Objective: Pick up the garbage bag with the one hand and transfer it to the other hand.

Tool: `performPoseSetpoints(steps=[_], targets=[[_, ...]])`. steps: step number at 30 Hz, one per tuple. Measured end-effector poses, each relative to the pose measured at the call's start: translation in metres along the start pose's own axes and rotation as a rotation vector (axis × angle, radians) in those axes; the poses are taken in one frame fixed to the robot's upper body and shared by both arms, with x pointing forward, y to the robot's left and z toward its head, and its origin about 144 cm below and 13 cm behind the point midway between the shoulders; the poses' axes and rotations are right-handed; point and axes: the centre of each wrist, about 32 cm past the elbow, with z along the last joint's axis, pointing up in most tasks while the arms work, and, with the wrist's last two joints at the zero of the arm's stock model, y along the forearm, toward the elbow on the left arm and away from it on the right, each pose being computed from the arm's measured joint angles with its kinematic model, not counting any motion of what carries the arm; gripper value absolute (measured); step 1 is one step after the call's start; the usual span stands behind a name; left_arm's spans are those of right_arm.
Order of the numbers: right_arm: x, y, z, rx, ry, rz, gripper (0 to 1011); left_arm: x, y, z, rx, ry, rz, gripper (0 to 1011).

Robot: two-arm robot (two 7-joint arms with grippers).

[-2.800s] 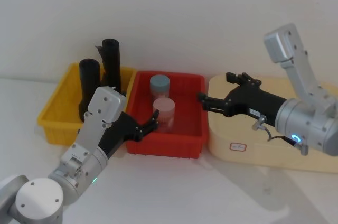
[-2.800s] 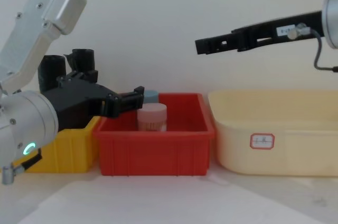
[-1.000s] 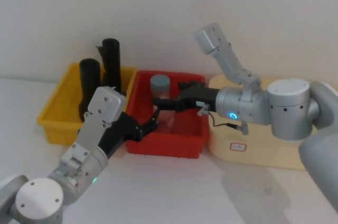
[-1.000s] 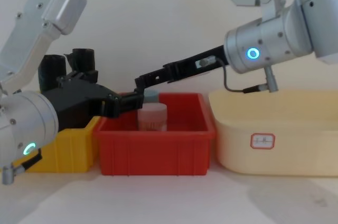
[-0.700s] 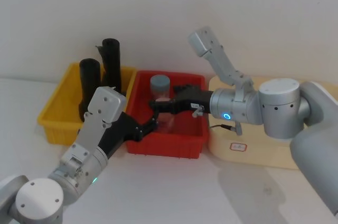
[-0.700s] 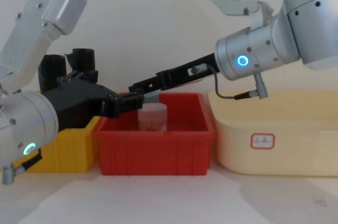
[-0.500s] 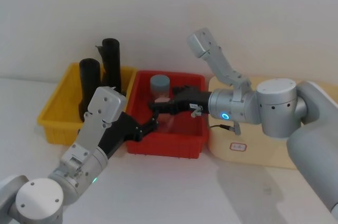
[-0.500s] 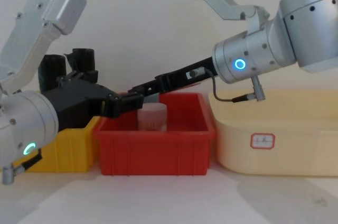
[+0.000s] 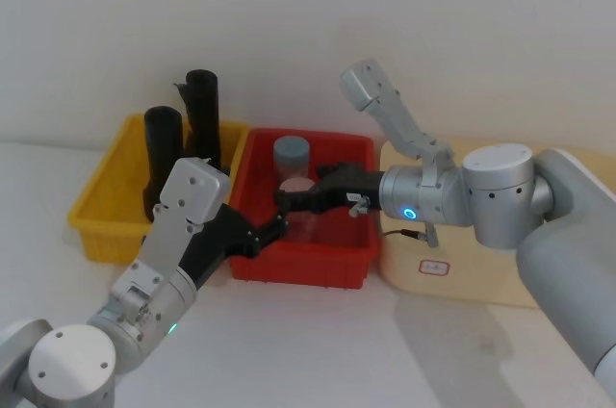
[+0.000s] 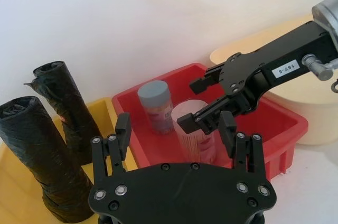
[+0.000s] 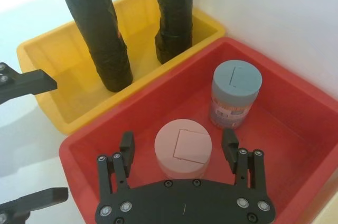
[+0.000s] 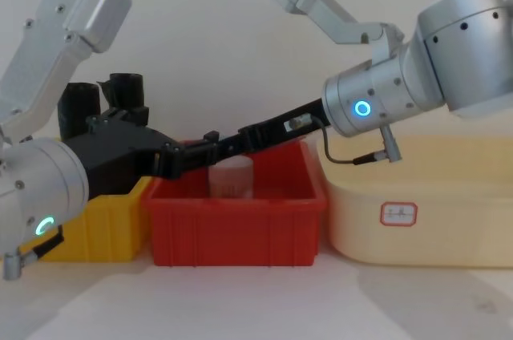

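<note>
Left gripper spread wide, empty, hanging at the red bin's front-left corner. Right gripper also wide open, reaching across the red bin. Its fingers straddle the pink-lidded jar, no contact that I can see. Blue-lidded jar sits just behind. Garbage bag stands upright in the yellow bin, untouched, beside the ragged-topped roll.

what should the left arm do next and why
Probably hold the left gripper still and open, ready to take what the right gripper picks up. This open gripper hangs by the red bin, and the right gripper is open over the pink jar.
</note>
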Motion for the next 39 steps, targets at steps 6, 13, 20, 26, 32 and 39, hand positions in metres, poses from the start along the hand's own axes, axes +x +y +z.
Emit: performPoseSetpoints(steps=[6,13,20,26,32,39], targets=[[0.003,0.004,-0.002,-0.01,0.004,0.003,1000,0.0,0.0,0.0,0.0,0.0,0.0,1001],[0.005,0.009,-0.003,-0.019,0.008,0.007,1000,0.0,0.0,0.0,0.0,0.0,0.0,1001],[0.007,0.013,-0.004,-0.027,0.008,0.01,1000,0.0,0.0,0.0,0.0,0.0,0.0,1001],[0.008,0.015,-0.006,-0.034,0.009,0.011,1000,0.0,0.0,0.0,0.0,0.0,0.0,1001],[0.01,0.016,-0.007,-0.036,0.009,0.007,1000,0.0,0.0,0.0,0.0,0.0,0.0,1001],[0.011,0.016,-0.007,-0.038,0.009,0.005,955,0.0,0.0,0.0,0.0,0.0,0.0,1001]])
